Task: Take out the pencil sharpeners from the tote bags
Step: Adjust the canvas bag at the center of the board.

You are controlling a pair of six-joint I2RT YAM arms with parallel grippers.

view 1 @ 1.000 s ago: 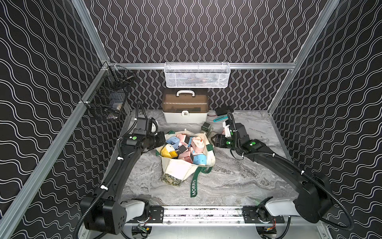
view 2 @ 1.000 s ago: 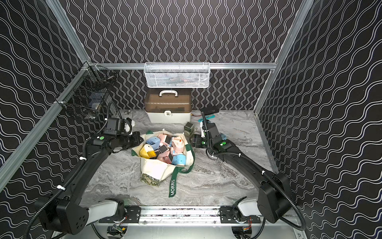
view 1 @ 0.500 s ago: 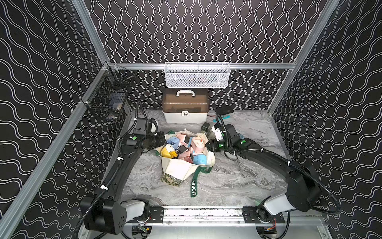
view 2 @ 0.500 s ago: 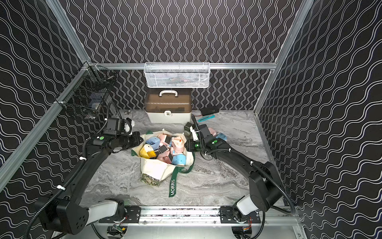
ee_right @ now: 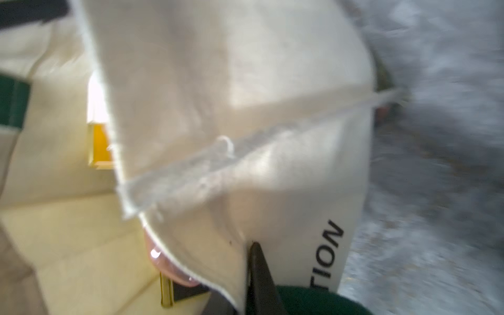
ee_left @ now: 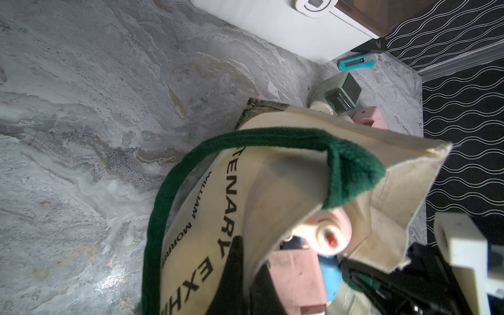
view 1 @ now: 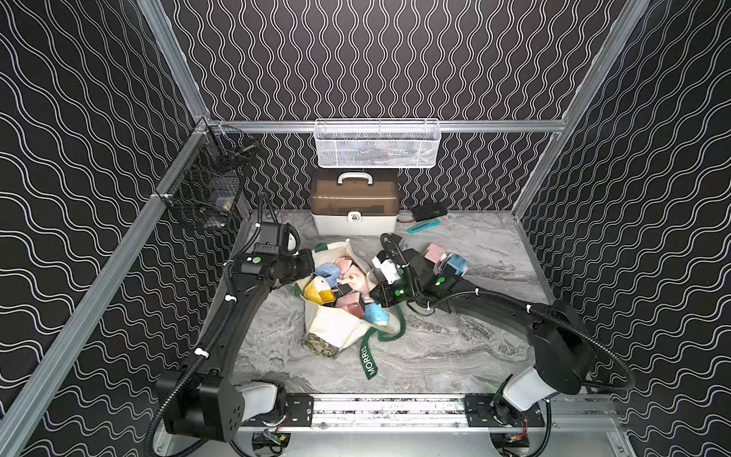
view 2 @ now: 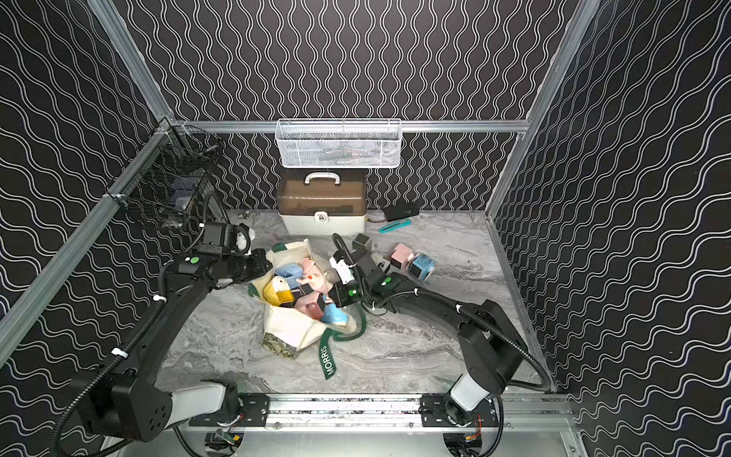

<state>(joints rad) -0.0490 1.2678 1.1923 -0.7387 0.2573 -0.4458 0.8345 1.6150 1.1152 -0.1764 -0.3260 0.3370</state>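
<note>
The cream tote bag (view 1: 336, 328) (view 2: 288, 324) with green "MORRIS" straps lies mouth-up mid-table, full of several pencil sharpeners: blue (view 1: 328, 272), yellow (view 1: 316, 291), pink (view 1: 348, 304). My left gripper (view 1: 312, 269) (ee_left: 245, 272) is shut on the bag's left rim, canvas pinched between its dark fingers (ee_left: 234, 272). My right gripper (view 1: 374, 294) (ee_right: 256, 272) is shut on the right rim, one finger (ee_right: 259, 272) pressed against the canvas (ee_right: 218, 81). A pink sharpener (view 1: 435, 252), a blue one (view 1: 455, 266) and a green one (view 2: 360, 240) stand on the table right of the bag.
A white-and-brown case (view 1: 354, 205) stands at the back wall under a white mesh basket (view 1: 375, 142). A teal stick tool (view 1: 423, 226) and a black box (view 1: 429, 209) lie at the back right. A black wire basket (view 1: 205, 186) hangs on the left wall.
My right gripper swung left from the sharpeners on the table to the bag's right rim and closed on the canvas. The left arm has not moved.
</note>
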